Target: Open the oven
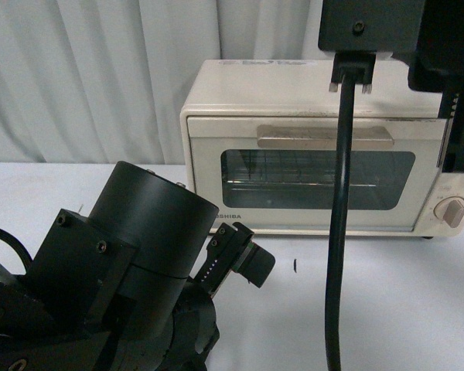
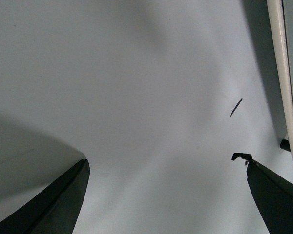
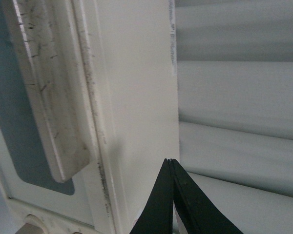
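The Toshiba toaster oven (image 1: 294,100) stands at the back of the white tabletop (image 1: 394,301), door closed. The right tool (image 3: 170,163), tips pressed together, hangs over the oven's top near its bar handle's (image 1: 325,137) right end. The left tool (image 2: 162,158) gapes wide above the tabletop, near the oven's front but apart.

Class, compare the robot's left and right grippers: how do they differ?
The left gripper is open, the right gripper shut. The left gripper hangs over the table, the right gripper beside the oven's top. Both are black and hold nothing.
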Robot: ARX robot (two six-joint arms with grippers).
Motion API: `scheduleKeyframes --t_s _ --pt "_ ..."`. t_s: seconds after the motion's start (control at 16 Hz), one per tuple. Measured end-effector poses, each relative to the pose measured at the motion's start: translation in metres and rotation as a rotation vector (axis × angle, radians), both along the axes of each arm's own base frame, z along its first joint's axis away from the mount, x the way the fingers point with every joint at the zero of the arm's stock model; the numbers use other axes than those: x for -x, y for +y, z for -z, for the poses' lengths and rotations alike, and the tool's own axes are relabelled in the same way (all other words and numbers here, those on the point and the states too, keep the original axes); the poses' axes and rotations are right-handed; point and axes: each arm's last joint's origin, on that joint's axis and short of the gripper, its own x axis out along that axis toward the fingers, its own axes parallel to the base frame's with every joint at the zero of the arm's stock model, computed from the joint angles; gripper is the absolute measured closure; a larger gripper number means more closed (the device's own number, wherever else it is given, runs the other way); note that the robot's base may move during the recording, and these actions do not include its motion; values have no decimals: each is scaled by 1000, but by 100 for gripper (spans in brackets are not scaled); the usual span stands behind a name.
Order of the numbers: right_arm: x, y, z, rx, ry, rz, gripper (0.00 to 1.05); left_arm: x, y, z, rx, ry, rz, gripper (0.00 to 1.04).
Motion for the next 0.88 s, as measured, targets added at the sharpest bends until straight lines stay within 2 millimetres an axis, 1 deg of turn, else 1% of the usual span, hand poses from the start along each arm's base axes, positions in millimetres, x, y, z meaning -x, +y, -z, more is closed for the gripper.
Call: scheduleKeyframes --t_s 0.38,0.56,0.62,0.88 --pt "-2 7 23 -25 101 -56 103 0 0 0 0 0 0 7" --pt "-8 10 37 -54 158 -71 103 0 0 0 0 0 0 7" --pt "-17 14 35 -79 154 -85 103 0 0 0 0 0 0 7" --pt "-24 12 40 -103 179 -77 103 0 0 0 0 0 0 7"
